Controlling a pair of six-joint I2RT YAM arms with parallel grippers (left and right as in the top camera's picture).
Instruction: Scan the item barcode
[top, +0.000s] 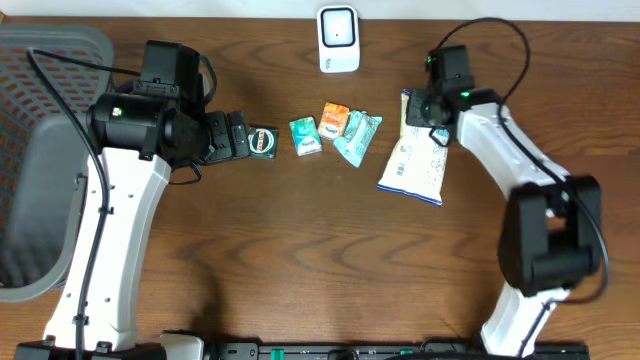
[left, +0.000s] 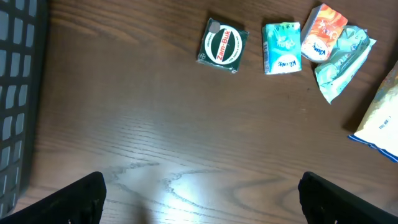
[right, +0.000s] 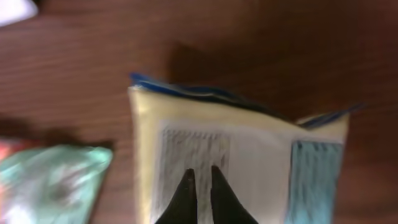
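Right gripper (right: 200, 177) sits over the upper end of the white-and-blue bag (right: 249, 143), jaws drawn together with only a thin slit between the tips, which point at a grey striped patch on the bag's face. I cannot tell whether they pinch any of the wrapper. From overhead the bag lies on the wooden table (top: 250, 260), right of centre, long side running away from the camera, with the right gripper at its far end. The white scanner (top: 339, 39) stands at the far edge of the table, well apart from the bag and to its left. Left gripper (left: 200, 186) is spread wide, with only bare wood between the fingers; it hangs just beside the green round-label tin (top: 262, 141). In a row right of the tin are a green tissue pack (top: 306, 135), an orange packet (top: 335, 119) and a teal pouch (top: 356, 137), the last two touching. A grey basket (top: 40, 60) is at the far left.
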